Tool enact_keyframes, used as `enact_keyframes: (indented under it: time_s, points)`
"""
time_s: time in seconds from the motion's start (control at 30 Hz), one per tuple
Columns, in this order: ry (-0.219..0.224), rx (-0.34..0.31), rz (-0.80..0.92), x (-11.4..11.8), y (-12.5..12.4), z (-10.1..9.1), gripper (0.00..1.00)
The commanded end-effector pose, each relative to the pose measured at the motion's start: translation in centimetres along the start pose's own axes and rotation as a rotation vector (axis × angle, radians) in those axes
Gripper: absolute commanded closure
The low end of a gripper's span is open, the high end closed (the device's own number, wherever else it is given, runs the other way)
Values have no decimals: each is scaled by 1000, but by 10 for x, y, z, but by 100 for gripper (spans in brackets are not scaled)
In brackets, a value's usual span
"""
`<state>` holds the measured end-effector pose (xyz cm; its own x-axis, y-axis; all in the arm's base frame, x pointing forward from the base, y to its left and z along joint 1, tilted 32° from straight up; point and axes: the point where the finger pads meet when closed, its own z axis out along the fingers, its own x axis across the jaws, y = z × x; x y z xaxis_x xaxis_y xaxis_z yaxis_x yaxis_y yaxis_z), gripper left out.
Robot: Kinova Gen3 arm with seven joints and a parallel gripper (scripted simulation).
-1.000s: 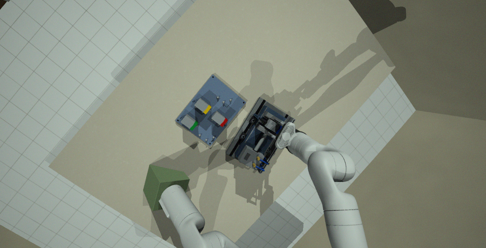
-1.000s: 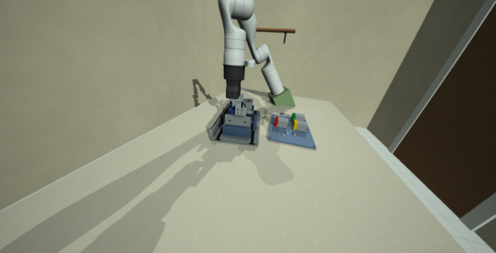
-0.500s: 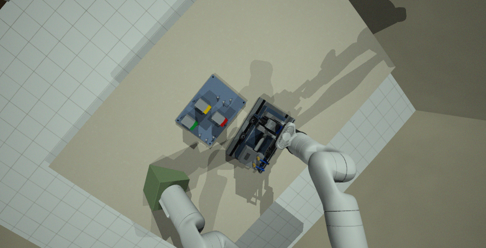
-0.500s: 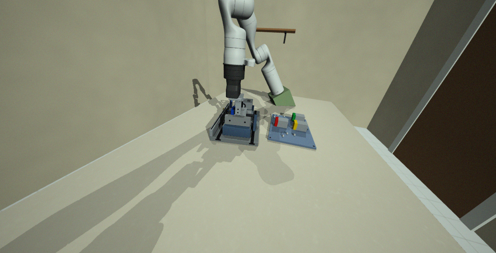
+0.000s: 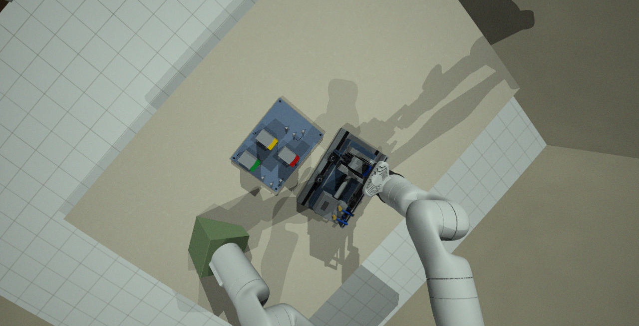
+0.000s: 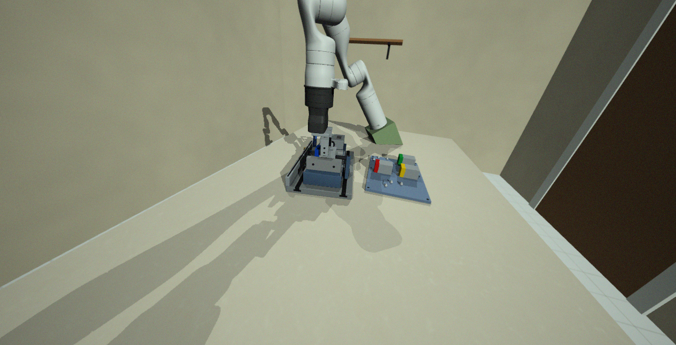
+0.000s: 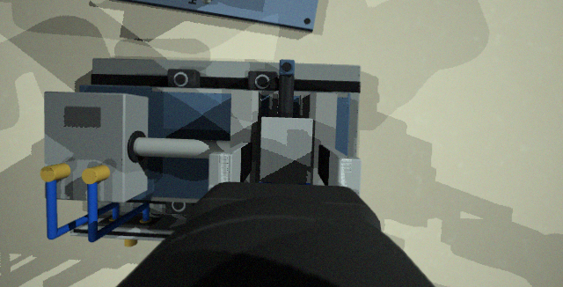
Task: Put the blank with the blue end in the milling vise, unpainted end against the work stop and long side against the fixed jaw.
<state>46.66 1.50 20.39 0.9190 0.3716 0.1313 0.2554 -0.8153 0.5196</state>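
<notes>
The blank with the blue end [image 7: 286, 148] lies in the milling vise [image 5: 341, 174] between the jaws. Its blue end [image 6: 316, 151] points away from the work stop [image 7: 286, 93], and its unpainted end sits at the tip of that rod. My gripper [image 7: 284, 158] is open, with one finger on each side of the blank and a dark gap between. The fixed jaw [image 7: 347, 124] is to the right of the blank. The block with blue hoses [image 7: 84, 146] is at the left. In the wrist view the gripper body hides the blue end.
The blue plate [image 5: 276, 146] beside the vise holds the yellow-ended blank [image 5: 266, 138], the green-ended blank [image 5: 248, 162] and the red-ended blank [image 5: 288, 156], each apart from the others. The arm's green base [image 5: 214, 243] stands near the vise's hose end.
</notes>
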Motion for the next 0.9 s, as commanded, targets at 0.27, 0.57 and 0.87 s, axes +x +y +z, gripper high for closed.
enact_keyframes:
  time_s: [0.27,0.57,0.87]
  points:
    - [3,0,0,1,0,-3,0]
    - [3,0,0,1,0,-4,0]
    - [3,0,0,1,0,-6,0]
